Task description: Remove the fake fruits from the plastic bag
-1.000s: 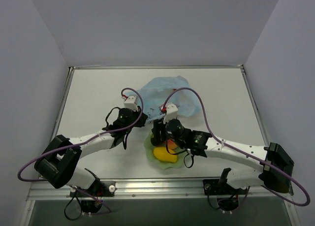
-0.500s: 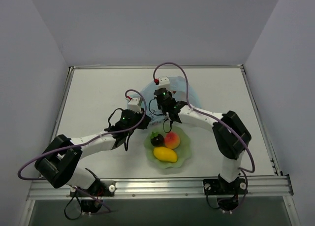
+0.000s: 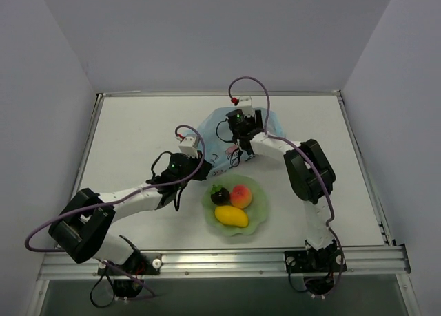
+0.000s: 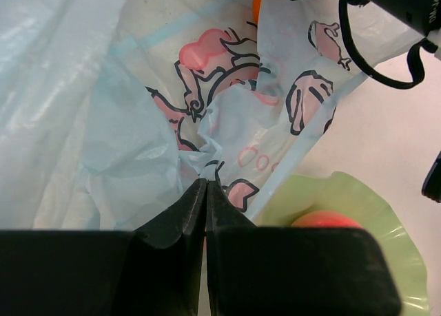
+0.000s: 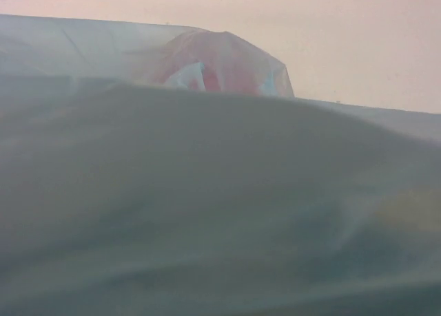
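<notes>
Nearest the bases: three fake fruits lying in the pale green bowl on the table, so task partly done. Just beyond: left arm stretched low and forward, left fingers closed flat on a fold of the plastic bag, just beside the bowl. Farther: right arm folded back at the elbow, wrist reaching into the bag. Right fingers buried under film, state impossible to tell. Orange patch at the bag mouth, probably one fruit left to remove.
</notes>
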Tool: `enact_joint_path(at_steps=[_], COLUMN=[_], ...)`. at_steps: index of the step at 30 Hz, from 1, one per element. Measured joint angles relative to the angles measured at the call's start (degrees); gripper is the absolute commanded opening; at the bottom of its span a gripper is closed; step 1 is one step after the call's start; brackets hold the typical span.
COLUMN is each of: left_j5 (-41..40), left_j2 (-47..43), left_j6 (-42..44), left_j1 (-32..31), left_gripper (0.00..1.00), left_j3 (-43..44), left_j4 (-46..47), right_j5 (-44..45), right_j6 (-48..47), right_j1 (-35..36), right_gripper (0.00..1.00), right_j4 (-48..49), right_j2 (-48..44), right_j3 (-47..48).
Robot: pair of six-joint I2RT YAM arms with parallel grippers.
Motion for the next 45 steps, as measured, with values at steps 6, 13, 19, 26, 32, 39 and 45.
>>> enact_joint_path(at_steps=[6, 13, 19, 26, 32, 39, 45], left_j5=[0.2, 0.1, -0.5, -0.5, -0.5, -1.4, -2.3], left_j2=[0.8, 1.2, 1.2, 1.4, 1.5, 1.5, 1.4], left_j6=[-0.2, -0.1, -0.1, -0.1, -0.1, 0.1, 0.5], left_j1=[-0.4, -1.4, -2.0, -2.1, -2.4, -2.8, -2.8], left_gripper=[0.02, 0.02, 0.02, 0.02, 0.02, 0.02, 0.02], left_j3=[0.0, 0.0, 0.0, 0.0, 0.0, 0.0, 0.0], left_j4=[0.2, 0.2, 0.2, 0.2, 0.2, 0.2, 0.2], right_j5=[0.0, -0.7, -2.6, -3.7, -3.4, -2.6, -3.6], right_j6=[2.0, 5.2, 6.9, 6.2, 4.3, 1.3, 2.6], right_j1=[0.1, -0.1, -3.5, -5.3, -2.2, 4.6, 3.2], right_gripper=[0.85, 0.84, 0.67, 0.00, 0.00, 0.00, 0.00], right_j4=[-1.4, -5.4, -6.9, -4.9, -3.2, -1.4, 1.2], right_j2=[-4.7, -10.2, -8.2, -4.9, -10.0, -23.2, -28.9], right_j3=[-4.3, -6.9, -6.2, -3.6, -6.2, -6.2, -9.2])
